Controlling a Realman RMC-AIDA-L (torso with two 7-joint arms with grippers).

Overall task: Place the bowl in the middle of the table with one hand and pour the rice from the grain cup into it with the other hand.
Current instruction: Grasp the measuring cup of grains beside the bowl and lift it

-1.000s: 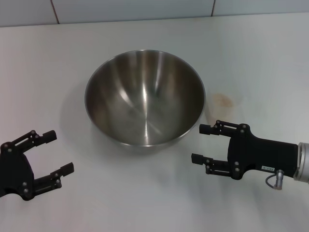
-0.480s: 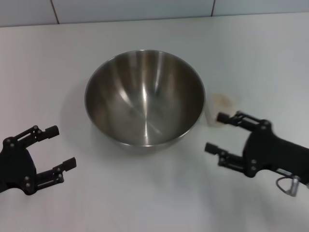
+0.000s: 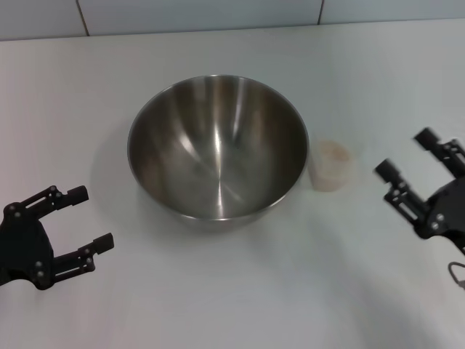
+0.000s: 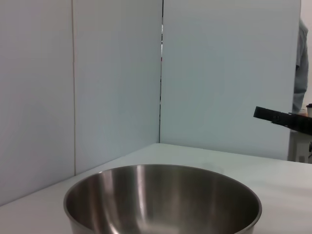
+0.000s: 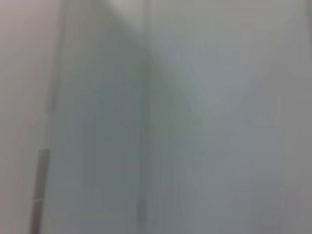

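bowl mid-table | grain cup just beside, rice apparently inside | left gripper spread, empty | right gripper spread, empty

The steel bowl sits close on the white desk, its shiny inside showing nothing in it. Behind stand pale wall panels with a dark seam. A black claw pokes in beyond the bowl.

right gripper withdrawn rightward, grain cup uncovered
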